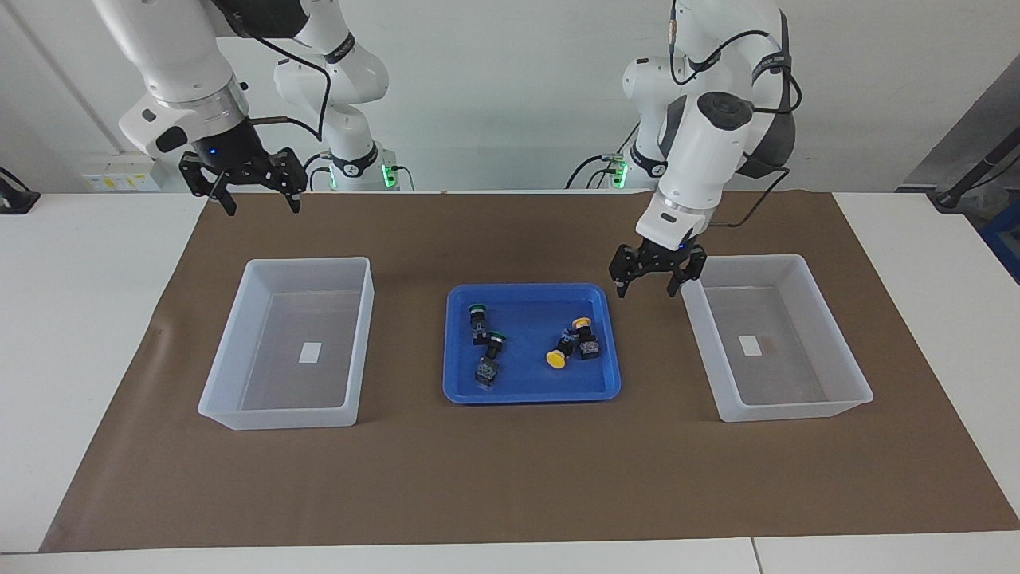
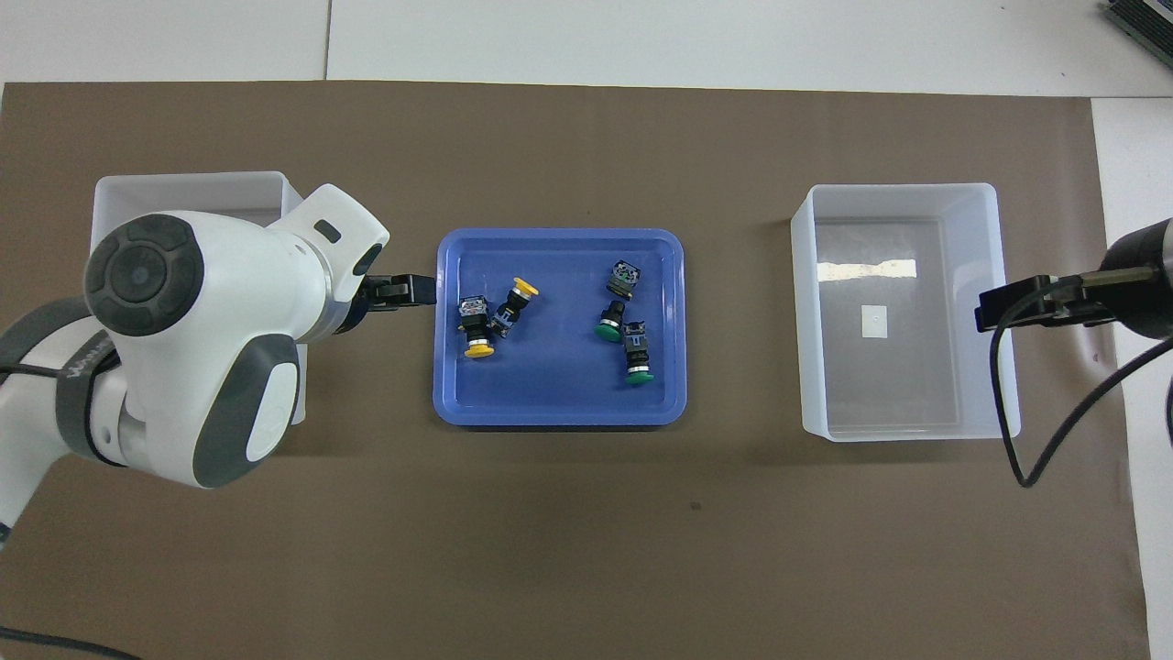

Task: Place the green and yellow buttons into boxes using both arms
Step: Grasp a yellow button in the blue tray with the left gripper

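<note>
Four buttons sit in the blue tray (image 1: 531,389) at the middle of the brown mat (image 1: 510,478). Two yellow buttons (image 1: 570,344) lie touching each other toward the left arm's end of the tray. Two green buttons (image 1: 483,333) lie close together toward the right arm's end, one nearer the robots than the other.

The left gripper (image 1: 657,279) hangs over the mat between the tray and the box (image 1: 797,406) at the left arm's end, fingers spread wide, nothing in them. It's well above the mat, beside the middle of the tray's edge at that end, not touching anything.

The right gripper (image 1: 253,191) waits high over the right arm's end of the mat, above the other box (image 1: 239,399), jaws released and bare.

Both boxes hold only a small white label (image 1: 310,352) each.
</note>
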You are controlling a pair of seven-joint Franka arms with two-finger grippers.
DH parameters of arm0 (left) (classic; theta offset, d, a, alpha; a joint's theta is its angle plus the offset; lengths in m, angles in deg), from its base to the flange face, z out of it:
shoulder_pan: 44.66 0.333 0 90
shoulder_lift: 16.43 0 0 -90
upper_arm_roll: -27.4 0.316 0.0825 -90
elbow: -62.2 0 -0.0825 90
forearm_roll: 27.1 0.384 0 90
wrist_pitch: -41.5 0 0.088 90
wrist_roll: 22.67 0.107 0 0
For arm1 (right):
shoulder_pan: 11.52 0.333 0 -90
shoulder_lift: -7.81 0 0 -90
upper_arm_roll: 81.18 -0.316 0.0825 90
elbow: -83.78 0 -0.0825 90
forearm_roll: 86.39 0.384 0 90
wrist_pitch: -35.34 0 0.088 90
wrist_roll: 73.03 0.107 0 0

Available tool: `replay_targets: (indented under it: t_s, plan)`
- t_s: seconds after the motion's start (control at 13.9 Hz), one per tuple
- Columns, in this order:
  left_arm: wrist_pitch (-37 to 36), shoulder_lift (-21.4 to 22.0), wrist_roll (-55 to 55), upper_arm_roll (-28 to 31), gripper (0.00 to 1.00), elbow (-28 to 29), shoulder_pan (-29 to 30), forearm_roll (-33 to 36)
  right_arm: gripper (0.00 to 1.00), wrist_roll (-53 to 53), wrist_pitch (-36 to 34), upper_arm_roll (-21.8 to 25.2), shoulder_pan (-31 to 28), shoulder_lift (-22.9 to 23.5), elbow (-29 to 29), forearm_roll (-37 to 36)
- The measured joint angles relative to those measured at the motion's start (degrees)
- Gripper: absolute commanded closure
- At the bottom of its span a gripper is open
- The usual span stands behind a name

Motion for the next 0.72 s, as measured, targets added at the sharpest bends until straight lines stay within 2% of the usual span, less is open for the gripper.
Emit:
replay_targets:
  t_s: [0.43,0.72]
  plan:
    - [10.82,-3.94,-0.04,0.07,0.00,5.48,-2.35,0.00,0.00,0.01,0.92,-0.06,1.98,-0.20,0.74,0.58]
    - [12.64,-6.47,-0.22,0.08,0.00,5.63,-4.27,0.00,0.00,0.06,9.32,-0.11,4.83,-0.23,5.06,0.82]
